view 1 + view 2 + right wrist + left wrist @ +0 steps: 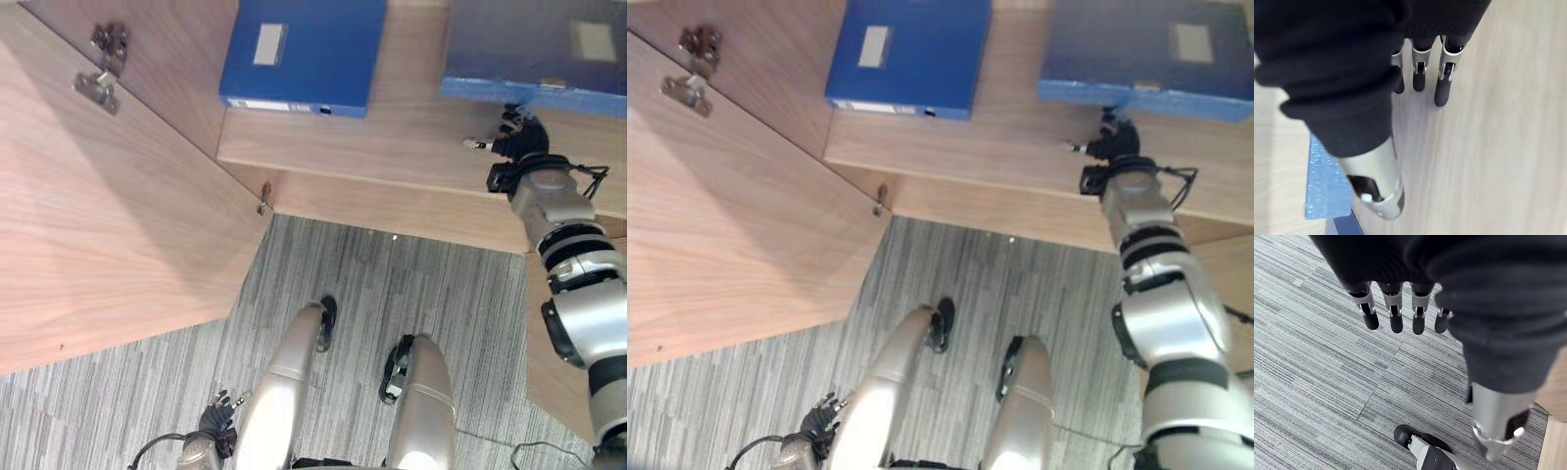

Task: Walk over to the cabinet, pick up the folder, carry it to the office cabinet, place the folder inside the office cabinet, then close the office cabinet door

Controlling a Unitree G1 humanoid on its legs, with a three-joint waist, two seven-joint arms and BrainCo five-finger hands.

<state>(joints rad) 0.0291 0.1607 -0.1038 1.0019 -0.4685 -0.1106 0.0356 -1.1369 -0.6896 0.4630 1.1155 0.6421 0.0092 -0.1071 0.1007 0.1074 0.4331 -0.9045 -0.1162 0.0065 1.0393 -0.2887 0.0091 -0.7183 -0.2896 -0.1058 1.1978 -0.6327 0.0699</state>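
Right hand, fingers straight, at the front edge of the shelf; blue folder just beside them, ungripped. Left hand hangs with fingers straight

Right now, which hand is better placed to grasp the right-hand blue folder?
The right hand: it is up at the shelf by that blue folder. The left hand hangs low over the carpet.

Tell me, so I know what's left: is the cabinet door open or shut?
Open. The door stands swung wide, its hinge plates bared, and the shelf inside shows.
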